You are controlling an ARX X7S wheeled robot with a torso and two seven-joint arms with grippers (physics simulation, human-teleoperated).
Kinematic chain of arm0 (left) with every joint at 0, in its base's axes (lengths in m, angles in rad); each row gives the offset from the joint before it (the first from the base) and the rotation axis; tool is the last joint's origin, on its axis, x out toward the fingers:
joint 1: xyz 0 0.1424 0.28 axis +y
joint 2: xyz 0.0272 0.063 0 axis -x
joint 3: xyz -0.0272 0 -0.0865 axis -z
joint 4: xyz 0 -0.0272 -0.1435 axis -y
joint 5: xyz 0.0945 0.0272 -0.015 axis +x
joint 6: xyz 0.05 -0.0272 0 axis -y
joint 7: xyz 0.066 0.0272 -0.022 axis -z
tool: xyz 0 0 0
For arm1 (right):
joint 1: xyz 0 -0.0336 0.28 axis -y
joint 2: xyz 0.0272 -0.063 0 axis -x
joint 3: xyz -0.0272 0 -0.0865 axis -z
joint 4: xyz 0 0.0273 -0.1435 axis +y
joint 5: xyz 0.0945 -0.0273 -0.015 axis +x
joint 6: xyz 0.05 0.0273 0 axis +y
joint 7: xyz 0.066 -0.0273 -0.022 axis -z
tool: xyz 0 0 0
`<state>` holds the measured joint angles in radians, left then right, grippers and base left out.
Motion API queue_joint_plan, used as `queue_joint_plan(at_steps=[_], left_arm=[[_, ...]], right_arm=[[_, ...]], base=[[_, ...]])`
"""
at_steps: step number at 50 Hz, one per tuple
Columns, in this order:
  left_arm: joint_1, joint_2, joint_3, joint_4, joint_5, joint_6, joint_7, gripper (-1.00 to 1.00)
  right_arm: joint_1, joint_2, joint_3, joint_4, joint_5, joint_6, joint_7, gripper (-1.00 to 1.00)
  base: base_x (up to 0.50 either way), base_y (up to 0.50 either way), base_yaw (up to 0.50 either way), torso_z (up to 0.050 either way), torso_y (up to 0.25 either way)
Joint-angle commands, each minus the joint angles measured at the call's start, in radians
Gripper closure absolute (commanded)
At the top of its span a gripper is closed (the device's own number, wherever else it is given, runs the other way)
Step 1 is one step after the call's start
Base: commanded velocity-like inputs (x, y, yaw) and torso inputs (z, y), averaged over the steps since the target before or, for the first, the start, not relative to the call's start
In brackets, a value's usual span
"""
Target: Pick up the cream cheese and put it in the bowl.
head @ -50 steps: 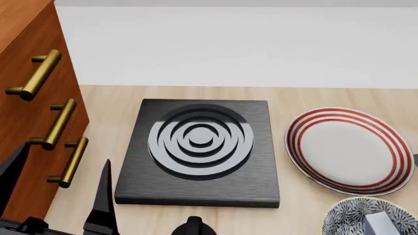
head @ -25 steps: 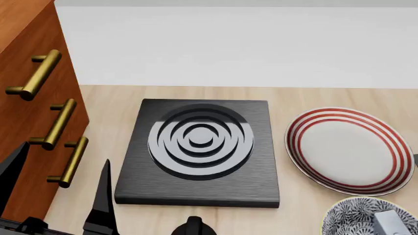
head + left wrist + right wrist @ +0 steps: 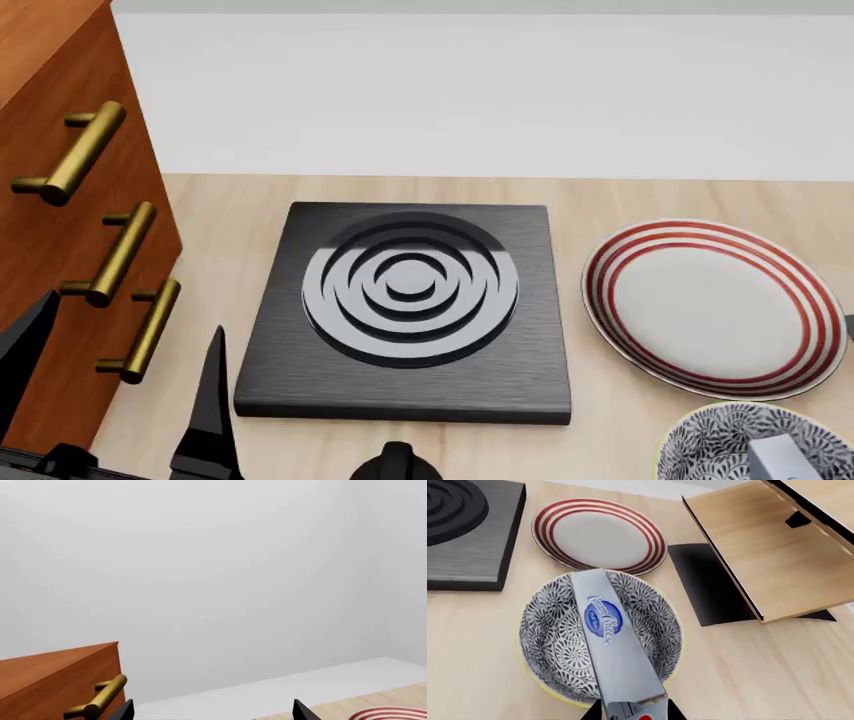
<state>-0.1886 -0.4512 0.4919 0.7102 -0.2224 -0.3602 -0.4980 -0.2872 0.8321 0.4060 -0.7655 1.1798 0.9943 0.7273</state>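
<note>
The cream cheese (image 3: 610,640), a silver-grey box with a blue oval logo and a red end, is clamped between my right gripper (image 3: 634,715) fingers. It reaches out over the inside of the bowl (image 3: 554,645), which is white with a dark leaf pattern and a yellowish rim. I cannot tell whether the box touches the bowl. In the head view the bowl (image 3: 721,445) sits at the lower right with a corner of the box (image 3: 778,460) over it. My left gripper (image 3: 134,312) is open and empty by the cabinet; it also shows in the left wrist view (image 3: 212,711).
A black stove plate (image 3: 414,300) with grey rings lies mid-table. A red-striped white plate (image 3: 714,305) lies just beyond the bowl. A wooden cabinet (image 3: 54,130) with brass handles stands on the left. A wooden rack (image 3: 767,555) and a black mat (image 3: 707,585) lie beside the bowl.
The cream cheese box shifted slightly right over the bowl, then back left. The left arm has not moved.
</note>
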Motion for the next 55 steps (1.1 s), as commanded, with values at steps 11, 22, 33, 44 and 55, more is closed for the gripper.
queue_joint_plan(at_steps=[11,22,33,44,55], left_arm=[[-0.004,0.0,0.005,-0.005,-0.003,-0.002,-0.002,-1.0],[-0.006,-0.002,0.008,-0.002,-0.004,-0.007,-0.004,-1.0],[-0.008,-0.003,0.014,-0.003,0.001,-0.007,-0.005,-1.0],[-0.009,-0.004,0.014,-0.001,-0.001,-0.007,-0.008,-1.0],[-0.009,-0.006,0.014,0.001,-0.003,-0.007,-0.009,-1.0]], right_arm=[[0.118,0.022,-0.075,0.098,-0.011,0.041,-0.002,1.0],[0.132,0.025,-0.086,0.122,-0.01,0.044,-0.003,1.0],[0.159,0.019,-0.136,0.16,-0.044,0.042,-0.01,1.0],[0.174,0.017,-0.154,0.171,-0.045,0.045,-0.01,1.0],[0.197,0.018,-0.17,0.171,-0.045,0.048,-0.006,1.0]], base=[[0.0,0.0,0.0,0.0,0.0],[0.0,0.0,0.0,0.0,0.001],[0.0,0.0,0.0,0.001,0.0],[0.0,0.0,0.0,0.0,0.001],[0.0,0.0,0.0,0.0,0.0]])
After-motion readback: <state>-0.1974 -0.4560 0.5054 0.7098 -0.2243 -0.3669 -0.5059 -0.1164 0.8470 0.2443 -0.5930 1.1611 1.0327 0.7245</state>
